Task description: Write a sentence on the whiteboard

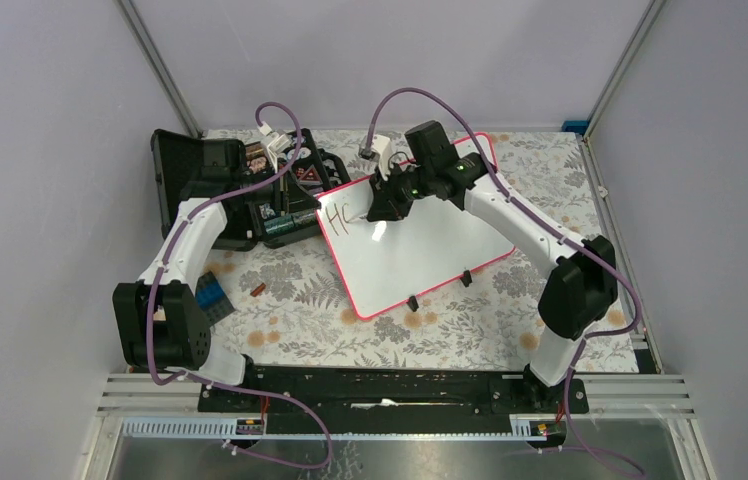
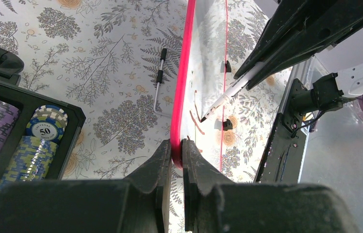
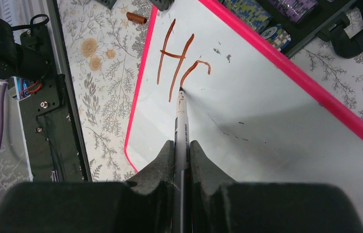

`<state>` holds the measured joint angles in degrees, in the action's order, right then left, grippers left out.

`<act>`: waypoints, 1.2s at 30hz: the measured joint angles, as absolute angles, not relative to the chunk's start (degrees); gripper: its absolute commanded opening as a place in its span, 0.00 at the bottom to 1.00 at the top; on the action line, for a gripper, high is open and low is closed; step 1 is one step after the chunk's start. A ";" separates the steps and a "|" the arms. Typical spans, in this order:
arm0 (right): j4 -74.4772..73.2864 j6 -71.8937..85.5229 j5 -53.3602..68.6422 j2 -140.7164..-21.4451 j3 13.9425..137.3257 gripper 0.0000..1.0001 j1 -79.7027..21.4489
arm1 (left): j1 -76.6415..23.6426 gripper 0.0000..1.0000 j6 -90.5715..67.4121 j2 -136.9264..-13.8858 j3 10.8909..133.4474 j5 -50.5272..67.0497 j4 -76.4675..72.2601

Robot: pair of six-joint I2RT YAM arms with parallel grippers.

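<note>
Two grippers are engaged. The left gripper (image 2: 177,144) is clamped on the pink rim of the whiteboard (image 1: 430,250), at the corner beside the black case (image 2: 75,119). The right gripper (image 3: 183,144) is closed on a marker (image 3: 181,116), whose tip touches the board just ahead of the fingers. The sentence (image 3: 182,63) stands at an H and a partial second letter, near that same corner

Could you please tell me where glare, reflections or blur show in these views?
Top view: a glare spot on the whiteboard by the writing. Left wrist view: the whiteboard mirrors the floral cloth. Right wrist view: writing sharp, the right hand near the lens dark and soft.
</note>
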<state>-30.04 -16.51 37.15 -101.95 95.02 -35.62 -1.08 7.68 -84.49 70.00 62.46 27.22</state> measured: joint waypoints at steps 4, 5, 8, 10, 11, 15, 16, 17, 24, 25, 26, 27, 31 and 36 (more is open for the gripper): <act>-30.28 -17.26 36.62 -101.06 93.82 0.00 -35.62 | -1.10 0.00 7.66 -84.49 70.00 62.48 27.22; -30.35 -17.37 36.53 -100.97 93.76 0.00 -35.57 | -1.10 0.00 7.66 -84.49 70.00 62.48 27.22; -30.48 -17.69 36.21 -100.77 93.76 0.00 -35.31 | -1.13 0.00 7.66 -84.49 70.00 62.48 27.20; -30.59 -17.80 36.07 -100.64 93.76 0.00 -35.03 | -1.13 0.00 7.66 -84.49 70.00 62.48 27.20; -30.65 -17.82 36.05 -100.55 93.76 0.00 -34.79 | -1.13 0.00 7.66 -84.49 70.00 62.48 27.20; -31.07 -17.98 36.03 -100.33 93.78 0.00 -33.89 | -1.13 0.00 7.66 -84.49 70.00 62.43 27.18; -31.18 -18.02 36.03 -100.31 93.86 0.00 -33.78 | -1.13 0.00 7.66 -84.49 70.00 62.43 27.18; -31.24 -18.04 36.01 -100.31 93.93 0.00 -33.74 | -1.13 0.00 7.66 -84.49 70.00 62.43 27.18; -31.40 -18.00 34.94 -100.44 96.97 0.00 -33.58 | -1.15 0.00 7.66 -84.49 70.00 62.52 27.20; -31.42 -18.00 34.92 -100.53 97.47 0.00 -33.58 | -1.15 0.00 7.66 -84.49 70.00 62.50 27.20; -31.40 -17.98 34.94 -100.66 98.13 0.00 -33.56 | -1.15 0.00 7.66 -84.49 70.00 62.52 27.20; -31.40 -17.98 34.94 -100.82 98.54 0.00 -33.54 | -1.15 0.00 7.66 -84.47 70.00 62.52 27.20; -31.42 -17.96 34.98 -102.19 100.71 0.00 -33.54 | -1.15 0.00 7.66 -84.47 70.00 62.50 27.20; -31.51 -17.93 35.27 -103.24 101.10 0.00 -33.82 | -1.15 0.00 7.68 -84.47 70.00 62.17 27.20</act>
<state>-31.51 -17.93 35.27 -103.24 101.10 -33.82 -1.15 7.68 -84.47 70.00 62.17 27.20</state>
